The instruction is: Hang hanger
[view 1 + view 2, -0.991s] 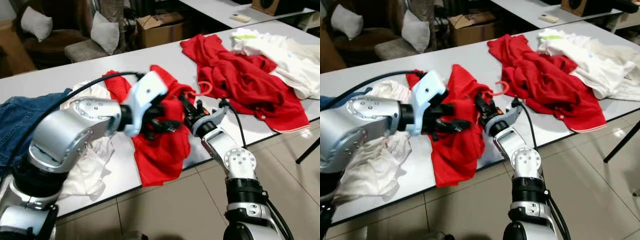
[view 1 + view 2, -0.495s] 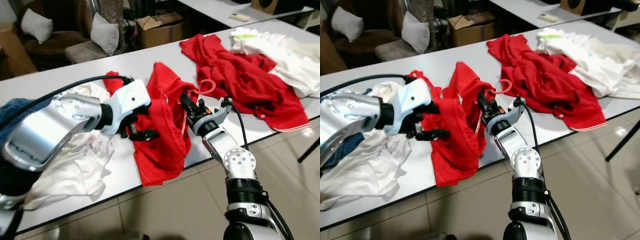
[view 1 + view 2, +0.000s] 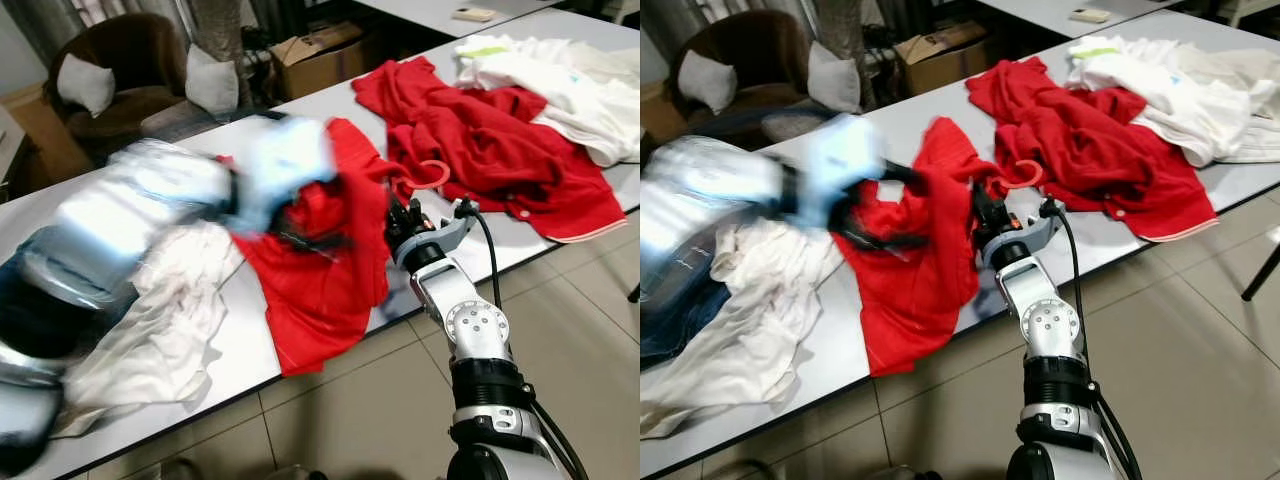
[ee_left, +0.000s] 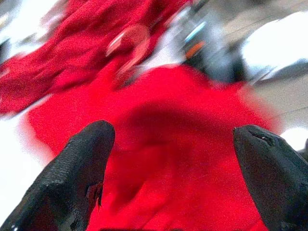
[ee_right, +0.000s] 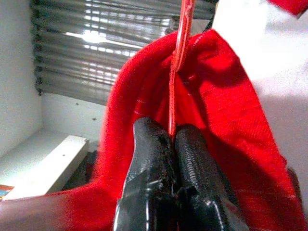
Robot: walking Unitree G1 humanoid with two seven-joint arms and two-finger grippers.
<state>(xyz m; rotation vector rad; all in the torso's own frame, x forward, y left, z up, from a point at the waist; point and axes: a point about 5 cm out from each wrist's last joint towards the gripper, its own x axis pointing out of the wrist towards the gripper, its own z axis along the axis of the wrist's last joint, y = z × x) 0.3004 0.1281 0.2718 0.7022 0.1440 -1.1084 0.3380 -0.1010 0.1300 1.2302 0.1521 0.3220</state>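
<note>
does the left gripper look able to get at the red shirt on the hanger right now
Probably yes. The left gripper, fingers apart, sits right over the red shirt with nothing between them. The right gripper pinches the red hanger at the shirt's far edge, out of the way. The left arm is blurred, so placement is uncertain.

1. I find no readable text, label, brand, number or sign in any view.
2. Cardboard box (image 3: 318,55) behind the table: its faces are too small and dim for me to make out any print.
3. White garment (image 3: 1140,75) at the far end carries a green patch near the collar; if there is lettering on it, I can't resolve it.
4. Left wrist view is motion-blurred; nothing legible there.
</note>
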